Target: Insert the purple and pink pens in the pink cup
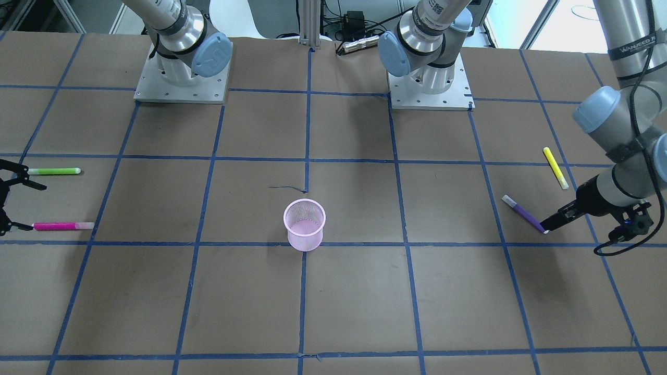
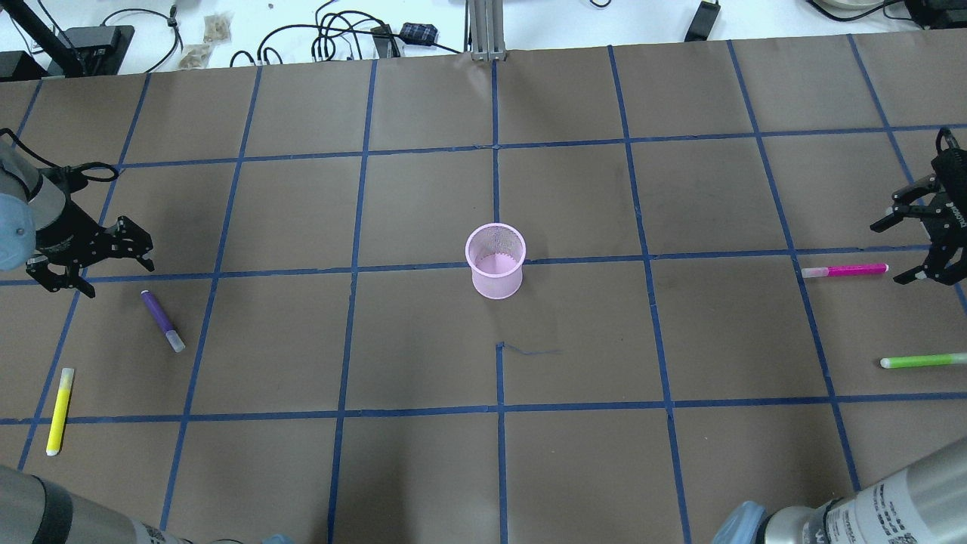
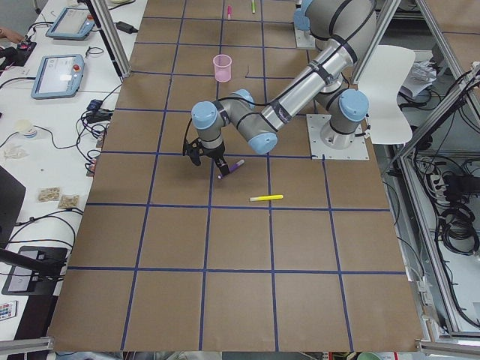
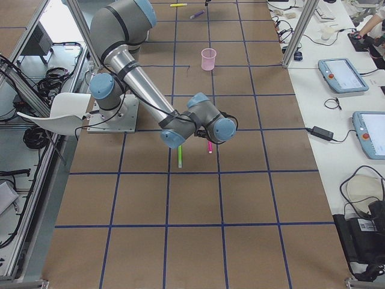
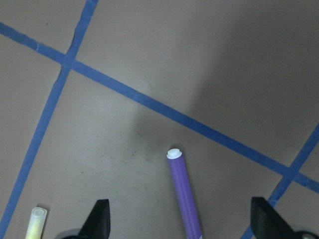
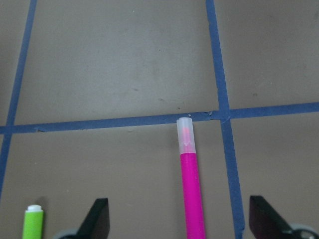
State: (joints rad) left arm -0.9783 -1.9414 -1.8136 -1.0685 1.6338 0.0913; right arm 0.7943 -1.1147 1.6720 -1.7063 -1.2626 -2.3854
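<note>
**Both grippers spread wide at their pens, cup mid-table**

Clock directions are read off the overhead view. The pink cup (image 2: pixel 495 261) stands upright at the centre of the table (image 2: pixel 423 468), with its base on a blue tape line (image 2: pixel 408 267).

My left gripper (image 2: pixel 117 278) is far out at 9 o'clock of the cup, jaws spread wide and holding nothing. The purple pen (image 2: pixel 161 319) lies flat on the table just at 5 o'clock of that gripper. It is well apart from the cup, at about 8 o'clock of it. Its purple end points to 11, toward my gripper, and its pale capped end points to 5. On my left wrist camera the pen runs between my two fingertips (image 5: pixel 101 219) with a gap on each side — no touch that I can see. A yellow pen (image 2: pixel 59 410) lies at 7 o'clock of the purple one, apart from it.

My right gripper (image 2: pixel 885 254) is far out at 3 o'clock of the cup, also spread wide with nothing in it. The pink pen (image 2: pixel 846 270) lies flat along the 9–3 line. Its clear cap points to 9, toward the cup, and its magenta end lies between my open fingers. On the right wrist camera the pen is centred between the fingertips (image 6: pixel 99 216), clear of both. A green pen (image 2: pixel 922 361) lies at 5 o'clock of the pink pen, roughly parallel and not touching.
</note>
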